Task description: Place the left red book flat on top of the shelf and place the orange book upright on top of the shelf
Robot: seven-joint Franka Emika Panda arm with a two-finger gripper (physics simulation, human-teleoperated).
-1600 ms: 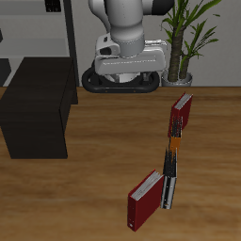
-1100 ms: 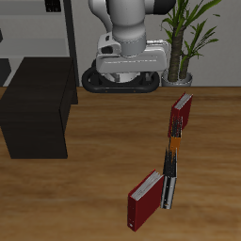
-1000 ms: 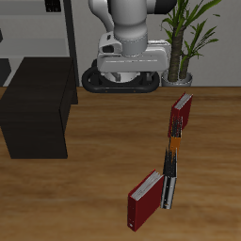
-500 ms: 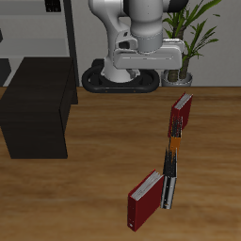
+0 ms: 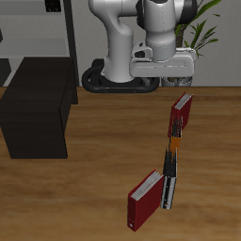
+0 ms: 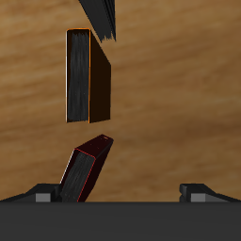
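Swung sideways off the centre of the base and out over the back end of the book row. Looking now at the left red book — standing on edge on the table, farthest back in the line, not yet touched. Next along toward the front edge, seeing the orange book, slim and also on edge, then a thin dark book and the other red book nearest the front. Checking the wrist view: left red book leaning just ahead of the gripper, orange book beyond it. Fingers spread wide, gripping nothing, well above the books. Over at the shelf, well apart from the row — flat top bare. Judging progress: nothing delivered. Ahead: descend, grasp the red, lay it flat, then stand the orange upright.
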